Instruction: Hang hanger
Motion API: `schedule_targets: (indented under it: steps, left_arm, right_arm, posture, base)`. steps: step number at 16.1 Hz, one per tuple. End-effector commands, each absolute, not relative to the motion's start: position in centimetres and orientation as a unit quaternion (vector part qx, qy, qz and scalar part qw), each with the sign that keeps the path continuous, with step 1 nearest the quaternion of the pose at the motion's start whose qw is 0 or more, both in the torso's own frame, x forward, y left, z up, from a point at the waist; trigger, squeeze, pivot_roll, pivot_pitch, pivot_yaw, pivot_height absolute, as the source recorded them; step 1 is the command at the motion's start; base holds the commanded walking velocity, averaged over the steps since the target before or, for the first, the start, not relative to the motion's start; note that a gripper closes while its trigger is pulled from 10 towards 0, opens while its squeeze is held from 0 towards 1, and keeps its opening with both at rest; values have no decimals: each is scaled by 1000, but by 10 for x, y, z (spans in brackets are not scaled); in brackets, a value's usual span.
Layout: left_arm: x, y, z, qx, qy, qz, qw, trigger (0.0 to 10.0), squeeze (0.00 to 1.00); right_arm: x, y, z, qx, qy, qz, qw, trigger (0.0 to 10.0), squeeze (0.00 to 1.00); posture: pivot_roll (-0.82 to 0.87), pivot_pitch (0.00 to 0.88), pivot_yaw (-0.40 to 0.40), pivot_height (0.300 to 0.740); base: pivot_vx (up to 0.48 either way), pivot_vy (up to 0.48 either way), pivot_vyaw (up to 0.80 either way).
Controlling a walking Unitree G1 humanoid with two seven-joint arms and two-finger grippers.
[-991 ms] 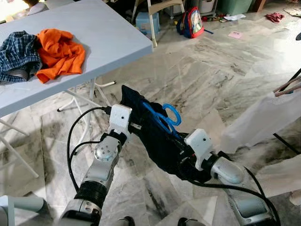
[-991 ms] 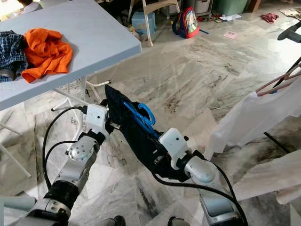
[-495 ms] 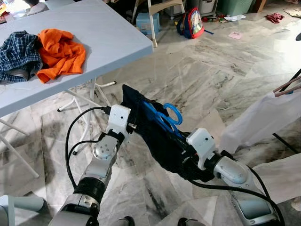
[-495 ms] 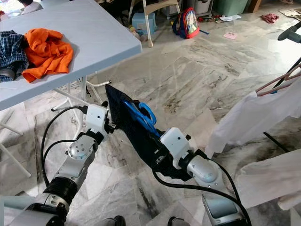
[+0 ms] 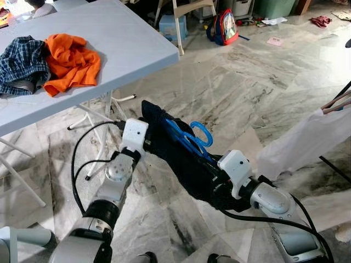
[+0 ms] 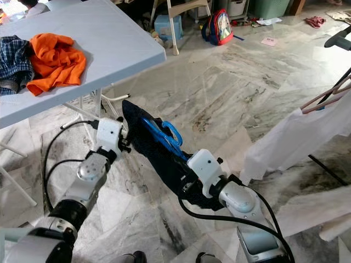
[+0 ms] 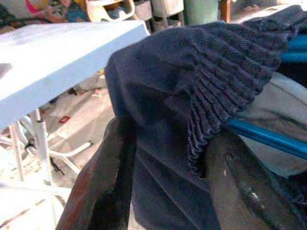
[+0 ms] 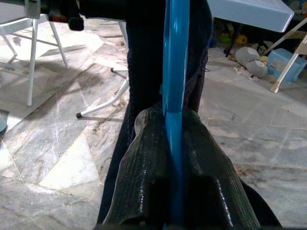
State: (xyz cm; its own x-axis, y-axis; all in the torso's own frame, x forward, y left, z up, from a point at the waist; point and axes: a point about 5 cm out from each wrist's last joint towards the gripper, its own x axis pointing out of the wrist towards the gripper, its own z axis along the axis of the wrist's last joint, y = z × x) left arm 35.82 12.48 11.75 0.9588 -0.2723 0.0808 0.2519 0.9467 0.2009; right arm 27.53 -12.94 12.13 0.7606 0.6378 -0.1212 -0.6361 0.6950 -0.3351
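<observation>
Your left gripper [image 7: 163,187] is open around the ribbed edge of the dark garment [image 5: 181,159], its arm now moved slightly out. Your right gripper [image 8: 172,143] remains clenched on the blue hanger [image 5: 189,138] inside it, well apart from the rack [image 6: 329,90]. Hanging is not yet begun.

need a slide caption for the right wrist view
Right end effector shut on blue hanger threaded through dark garment, above marble floor.
</observation>
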Motion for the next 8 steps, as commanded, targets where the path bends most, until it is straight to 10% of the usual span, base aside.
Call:
schedule_targets:
  steps: [1, 8]
  left_arm:
    - [360, 139, 118, 104, -51, -104, 988, 0, 0]
    - [364, 151, 122, 114, -54, -64, 990, 0, 0]
  right_arm:
    - [272, -129, 130, -182, -22, 348, 919, 10000, 0]
    - [269, -134, 119, -214, 7, 352, 911, 10000, 0]
  posture:
    - [-25, 164, 90, 740]
    - [-26, 171, 82, 740]
  base:
    - [0, 0, 0]
    - [0, 0, 0]
